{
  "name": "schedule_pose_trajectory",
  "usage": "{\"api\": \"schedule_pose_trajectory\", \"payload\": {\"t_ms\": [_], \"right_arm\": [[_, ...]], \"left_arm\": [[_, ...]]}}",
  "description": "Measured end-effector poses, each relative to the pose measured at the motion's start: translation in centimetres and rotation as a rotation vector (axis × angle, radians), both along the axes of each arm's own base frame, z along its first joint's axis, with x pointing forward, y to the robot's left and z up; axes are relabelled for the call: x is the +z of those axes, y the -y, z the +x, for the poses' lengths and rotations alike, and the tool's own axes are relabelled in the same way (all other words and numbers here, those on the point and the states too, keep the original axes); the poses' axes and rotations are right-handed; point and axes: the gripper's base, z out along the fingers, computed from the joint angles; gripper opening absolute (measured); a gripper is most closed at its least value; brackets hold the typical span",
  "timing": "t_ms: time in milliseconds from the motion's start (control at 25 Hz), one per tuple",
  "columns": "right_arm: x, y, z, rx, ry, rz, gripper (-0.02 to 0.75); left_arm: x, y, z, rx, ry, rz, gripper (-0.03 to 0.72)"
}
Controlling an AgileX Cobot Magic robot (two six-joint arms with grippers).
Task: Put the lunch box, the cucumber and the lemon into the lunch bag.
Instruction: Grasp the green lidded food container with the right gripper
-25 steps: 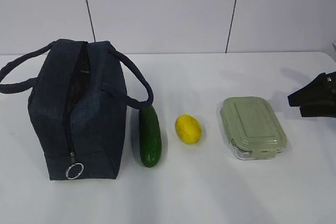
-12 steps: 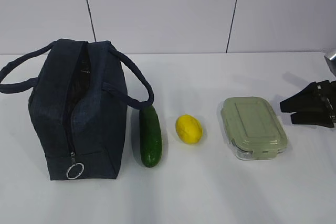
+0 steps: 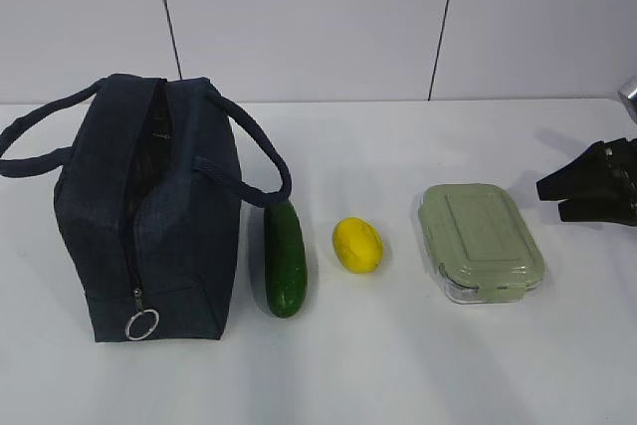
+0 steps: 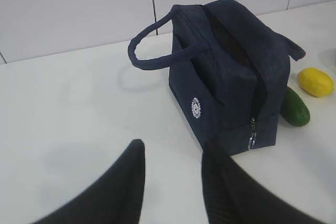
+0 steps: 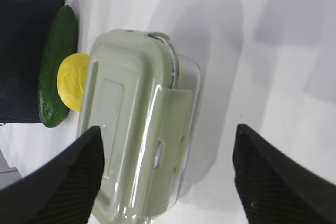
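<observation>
Progress: nothing packed | boxy navy fabric lunch bag [image 3: 149,211] far left, zipper open | dark green cucumber [image 3: 285,258], yellow oval lemon [image 3: 357,244], sage-lidded clear lunch box [image 3: 481,241] on white table [image 3: 398,365] | right gripper [image 5: 168,174] spread wide to the right of box, empty | left gripper [image 4: 170,182] parted, empty.

My right gripper [image 3: 553,198] is cut off by the exterior view's right edge; only its dark fingertips show. Left gripper does not appear there. In my right wrist view the lunch box [image 5: 137,124] hides part of the lemon [image 5: 72,80], and the lunch bag [image 5: 26,45] runs off the left edge. Bag interior too dark to read.
</observation>
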Motion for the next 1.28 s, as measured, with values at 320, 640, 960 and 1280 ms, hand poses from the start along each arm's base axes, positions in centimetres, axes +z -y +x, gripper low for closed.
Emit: {"api": "schedule_pose_trajectory", "payload": {"t_ms": [320,640,960,1280], "right_arm": [[-0.6,0.0,0.0,-0.014,-0.048,0.008,0.555],[-2.1,-0.8,0.3,-0.008,-0.087,0.039,0.555],[-2.4,-2.6,0.6,0.038,-0.094,0.041,0.555],[-2.4,-2.7,0.6,0.04,-0.094,0.041,0.555]], "left_arm": [[0.0,0.0,0.0,0.0,0.0,0.0,0.264],[0.0,0.0,0.0,0.0,0.0,0.0,0.264],[0.0,0.0,0.0,0.0,0.0,0.0,0.264],[0.0,0.0,0.0,0.0,0.0,0.0,0.264]]}}
